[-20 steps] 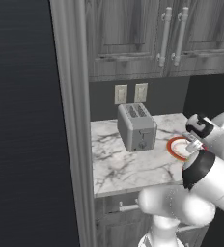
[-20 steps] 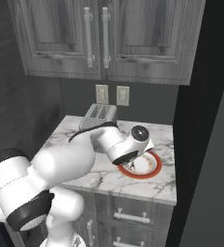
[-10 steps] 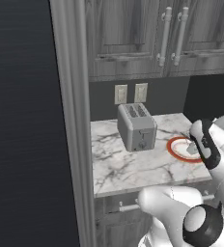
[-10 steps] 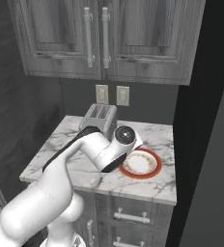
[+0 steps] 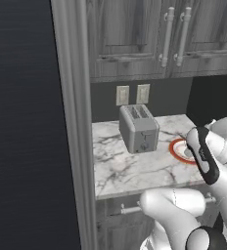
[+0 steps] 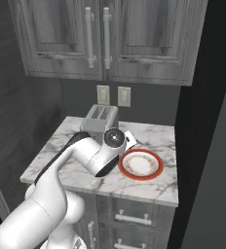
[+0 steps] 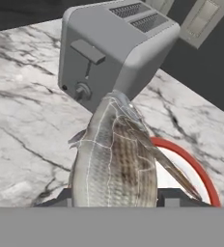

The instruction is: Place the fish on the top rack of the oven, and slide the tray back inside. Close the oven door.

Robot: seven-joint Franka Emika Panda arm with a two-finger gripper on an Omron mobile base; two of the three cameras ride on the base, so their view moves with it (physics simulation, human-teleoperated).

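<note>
- My gripper [image 7: 115, 202] is clamped on the fish [image 7: 115, 159], holding it above the marble counter [image 7: 22, 120], clear of the red-rimmed plate [image 6: 141, 164] beside the toaster [image 7: 109, 48].
- I judge it is lifted for carrying to the oven.

fish [image 7: 115, 159]: showing silvery-grey scales, brown striping
plate [image 6: 141, 164]: showing a red rim, white centre
toaster [image 5: 138, 128]: appearing plain silver-grey
counter [image 5: 123, 168]: showing white marble, grey veining
cabinets [image 6: 105, 36]: showing grey woodgrain
</note>
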